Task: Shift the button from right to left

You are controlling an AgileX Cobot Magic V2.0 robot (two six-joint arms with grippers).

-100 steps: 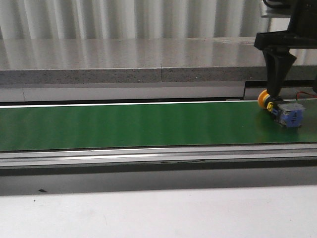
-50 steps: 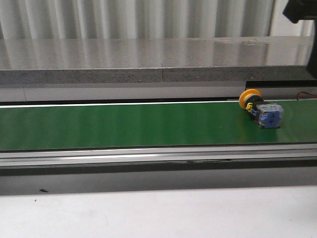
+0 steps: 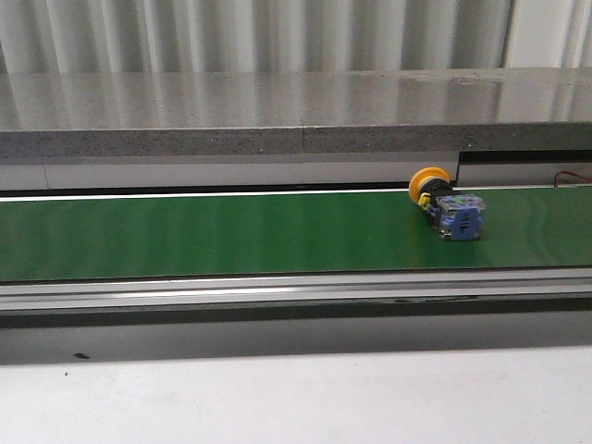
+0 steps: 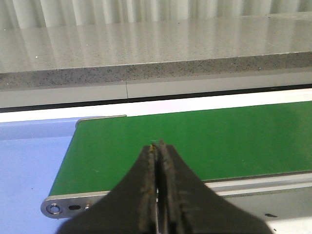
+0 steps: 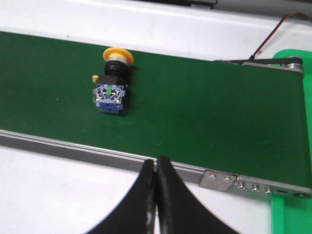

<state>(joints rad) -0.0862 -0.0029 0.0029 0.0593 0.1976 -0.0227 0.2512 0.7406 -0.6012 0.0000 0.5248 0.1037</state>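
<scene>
Green belt (image 3: 231, 231) carries the button (image 3: 448, 209), lying free at its right part, far end unreached; left gripper (image 4: 157, 146) and right gripper (image 5: 156, 163) are both closed, empty

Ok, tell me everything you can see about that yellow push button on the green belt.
The button lies on its side on the green conveyor belt, toward the belt's right part in the front view. It has a round yellow cap, a black collar behind it, and a translucent blue-grey block with a green dot and small metal screws on its end face. A small yellow tab sticks out beside the collar. Only the belt touches it; neither end effector is near it.
</scene>
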